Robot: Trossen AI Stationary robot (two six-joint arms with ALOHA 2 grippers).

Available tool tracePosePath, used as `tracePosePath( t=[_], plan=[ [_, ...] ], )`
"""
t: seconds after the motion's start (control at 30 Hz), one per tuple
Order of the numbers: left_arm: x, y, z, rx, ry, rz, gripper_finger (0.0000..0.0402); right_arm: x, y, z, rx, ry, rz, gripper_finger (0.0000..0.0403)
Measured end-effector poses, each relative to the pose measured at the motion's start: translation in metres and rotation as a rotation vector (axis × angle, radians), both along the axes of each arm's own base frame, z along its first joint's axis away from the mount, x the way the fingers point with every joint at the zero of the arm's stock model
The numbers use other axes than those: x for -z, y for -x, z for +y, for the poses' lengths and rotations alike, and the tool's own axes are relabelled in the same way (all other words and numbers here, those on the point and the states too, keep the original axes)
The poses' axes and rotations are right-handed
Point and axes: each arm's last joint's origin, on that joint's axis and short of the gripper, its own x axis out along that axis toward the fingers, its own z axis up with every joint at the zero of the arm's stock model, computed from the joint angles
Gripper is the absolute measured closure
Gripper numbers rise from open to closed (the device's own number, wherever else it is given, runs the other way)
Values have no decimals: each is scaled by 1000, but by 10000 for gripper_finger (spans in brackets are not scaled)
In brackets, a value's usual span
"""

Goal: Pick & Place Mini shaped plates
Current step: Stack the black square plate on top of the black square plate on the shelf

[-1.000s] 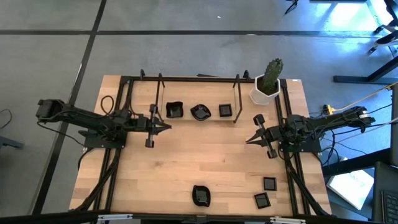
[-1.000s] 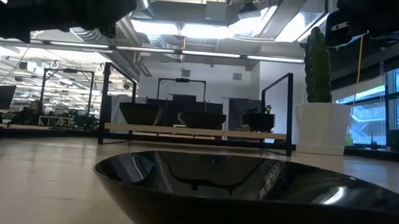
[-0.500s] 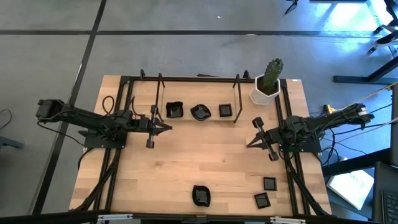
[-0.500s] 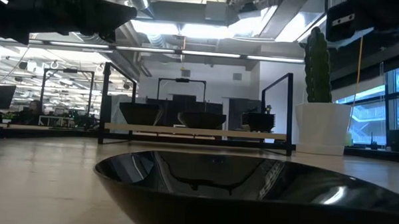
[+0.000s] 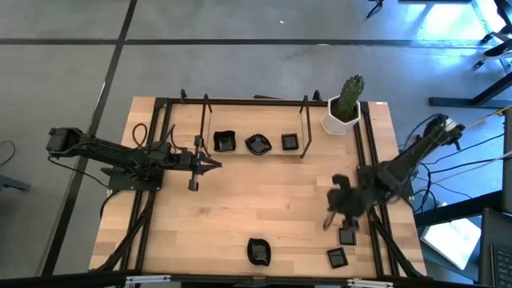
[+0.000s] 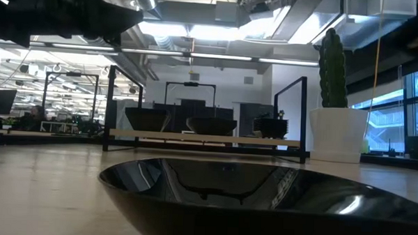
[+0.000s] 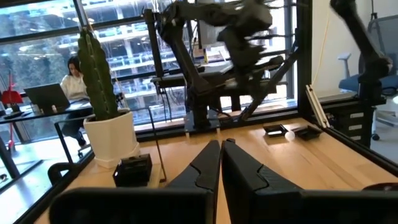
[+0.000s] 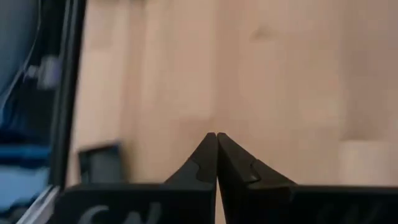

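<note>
Along the far edge of the wooden table (image 5: 264, 200) stands a low black rack (image 5: 254, 120) with mini shaped plates lined up inside it: a wavy-edged squarish one (image 5: 225, 142), a rounded leaf-like one (image 5: 258, 145) and a small stack of square (image 5: 290, 142) ones. Just past the rack's right end sits a white pot with a green cactus (image 5: 345, 108).

Near edge — another glossy black dish, leaf-like (image 5: 258, 251), lies alone at centre (it fills the foreground of the low view (image 6: 262, 196)). Two small square plates rest at the near right corner, one (image 5: 346, 236) a little farther in than the other (image 5: 338, 258), close together but apart.

Right gripper (image 5: 326, 224) hangs over the near right part of the table, just beside the farther-in square plate; fingers pressed together, nothing between them. Its wrist view shows the joined tips (image 8: 216, 138) above bare wood, with one dark square plate (image 8: 99, 163) off to the side.

Left gripper (image 5: 216, 164) — level over the table's left half, near the rack, tips (image 7: 221, 146) clenched together and empty.

A person sits at a desk in the room beyond (image 7: 73, 78).
</note>
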Motion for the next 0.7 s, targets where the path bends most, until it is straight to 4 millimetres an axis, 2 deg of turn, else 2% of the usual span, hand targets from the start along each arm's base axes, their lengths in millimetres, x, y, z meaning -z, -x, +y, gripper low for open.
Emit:
tracePosePath(
  t=[0.17,0.3,0.5,0.7],
  plan=[
    [1,0,0,0,0,10,395,6,2,52,-76,-3,104,400],
    [1,0,0,0,0,10,394,30,6,83,-50,39,172,393],
    [3,0,0,1,13,33,389,64,8,102,61,29,361,358],
    [4,0,0,1,15,38,393,72,17,116,130,-62,496,293]
  ],
)
